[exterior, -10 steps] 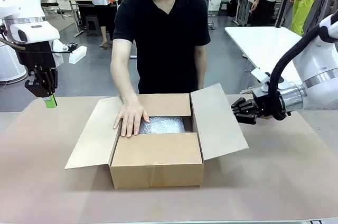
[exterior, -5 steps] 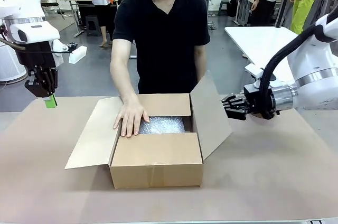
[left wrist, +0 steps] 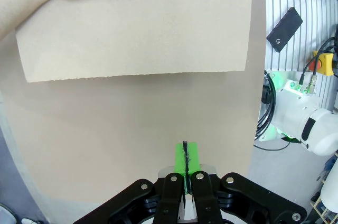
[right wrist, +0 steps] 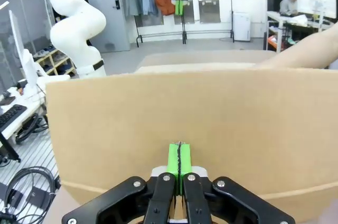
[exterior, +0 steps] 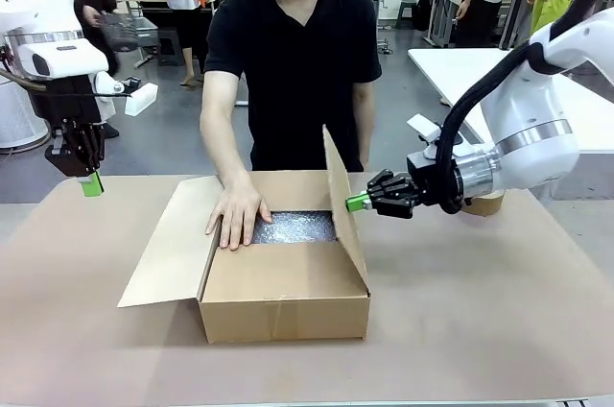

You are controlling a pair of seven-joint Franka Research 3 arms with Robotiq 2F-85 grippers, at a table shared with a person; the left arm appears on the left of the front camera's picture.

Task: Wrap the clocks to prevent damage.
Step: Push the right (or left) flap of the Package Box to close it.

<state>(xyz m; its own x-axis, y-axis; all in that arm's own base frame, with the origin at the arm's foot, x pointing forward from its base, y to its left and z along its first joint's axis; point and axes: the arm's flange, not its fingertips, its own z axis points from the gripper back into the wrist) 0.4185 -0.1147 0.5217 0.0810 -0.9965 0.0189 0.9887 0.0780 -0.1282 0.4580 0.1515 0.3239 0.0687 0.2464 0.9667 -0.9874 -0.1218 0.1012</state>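
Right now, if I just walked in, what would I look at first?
A big cardboard box sits in the middle of the table, with shiny bubble wrap inside. The right claw, shut, has its green tip against the box's right flap, which stands upright. A person's hand lies flat on the box's left edge.

brown cardboard box (exterior: 284,306), silvery dimpled bubble wrap (exterior: 295,227), black shirt (exterior: 294,71)
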